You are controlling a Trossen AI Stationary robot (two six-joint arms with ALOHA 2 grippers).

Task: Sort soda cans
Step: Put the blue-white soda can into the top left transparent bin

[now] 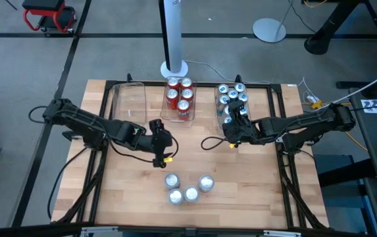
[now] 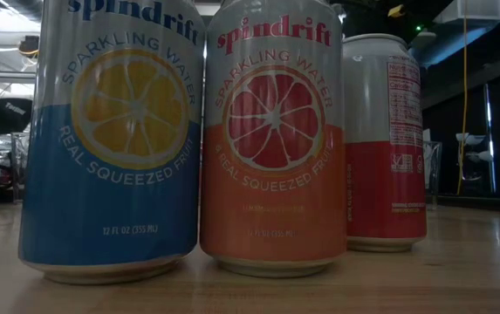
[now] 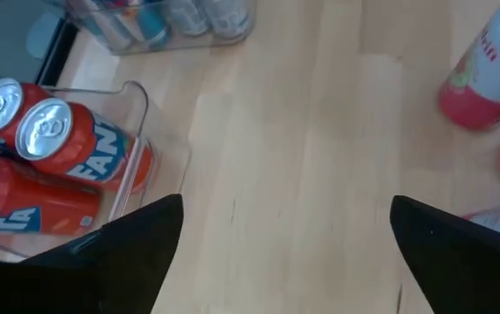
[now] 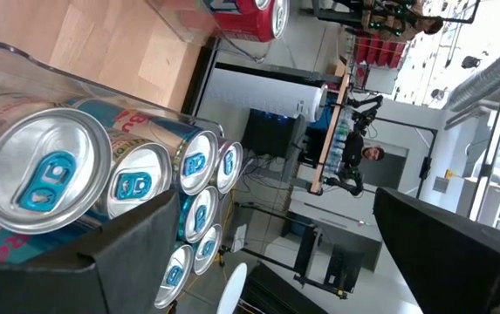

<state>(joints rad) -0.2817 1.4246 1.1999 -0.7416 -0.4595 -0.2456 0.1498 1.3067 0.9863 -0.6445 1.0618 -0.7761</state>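
Four loose Spindrift cans stand near the table's front edge, bare wood between them and both wide-open grippers, left and right.

— How is the scene lit?
— The table is evenly lit from overhead; soft shadows are cast beside the arms.
— And the low view?
— It is dim, with cans backlit and glare seen on ceiling lights.
— Any blur?
— The can in the left wrist view is rendered out of focus.
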